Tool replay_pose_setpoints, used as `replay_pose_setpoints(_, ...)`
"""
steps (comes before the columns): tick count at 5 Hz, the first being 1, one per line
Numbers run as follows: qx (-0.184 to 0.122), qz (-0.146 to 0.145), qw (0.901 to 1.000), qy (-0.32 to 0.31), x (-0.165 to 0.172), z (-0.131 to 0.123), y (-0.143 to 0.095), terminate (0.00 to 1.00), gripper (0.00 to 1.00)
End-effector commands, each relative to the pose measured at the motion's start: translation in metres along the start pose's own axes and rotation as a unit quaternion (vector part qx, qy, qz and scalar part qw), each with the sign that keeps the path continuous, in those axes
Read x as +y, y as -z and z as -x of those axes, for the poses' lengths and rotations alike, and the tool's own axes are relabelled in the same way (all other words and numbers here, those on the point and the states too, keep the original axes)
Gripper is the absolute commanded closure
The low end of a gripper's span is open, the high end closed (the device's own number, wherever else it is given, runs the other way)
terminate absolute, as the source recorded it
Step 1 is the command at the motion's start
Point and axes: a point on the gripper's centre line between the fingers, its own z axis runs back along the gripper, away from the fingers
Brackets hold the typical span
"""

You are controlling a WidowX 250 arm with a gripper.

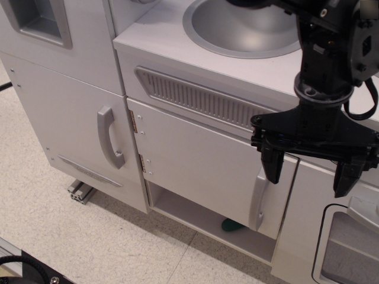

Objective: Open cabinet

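One cabinet (201, 171) shows here: a wide, squarish light grey door with two small hinges (134, 122) on its far edge from the gripper and one curved silver handle (259, 198) on the near edge. The door is shut, its handle side flush with the frame, and under its lower edge an open shelf space shows with one small green object (230, 225) lying inside, mostly hidden.

The single black gripper (308, 175) hangs just in front of the door's handle edge, pointing downward. Its jaws are spread wide with nothing between them; one fingertip (273, 171) overlaps the top of the silver handle in this view, though whether it touches cannot be told, and the other fingertip hangs over the neighbouring panel.

Above the cabinet, level with the gripper's wrist, runs one ribbed vent strip (198, 97), and higher up sits one round silver sink (249, 26). Well away from the gripper, past the hinges, is one taller narrow door (65, 115) with its own silver handle (109, 137). Just below the gripper's outer finger is one door with a rounded window (349, 245)
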Motion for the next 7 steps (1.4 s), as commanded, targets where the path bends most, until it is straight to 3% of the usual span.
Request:
replay_pose_setpoints(1, 0.000, 0.000, 1.0000, 0.000, 0.000, 0.000, 0.000, 0.00, 0.00)
replay_pose_setpoints(2, -0.004, 0.020, 0.9997, 0.012, 0.019, -0.012, 0.014, 0.00, 0.00)
replay_pose_setpoints(5, -0.084, 0.015, 0.9925, 0.087, 0.065, -0.028, 0.062, 0.00, 0.00)
replay_pose_setpoints(7, -0.119, 0.022, 0.9884, 0.091, 0.055, -0.044, 0.086, 0.00, 0.00)
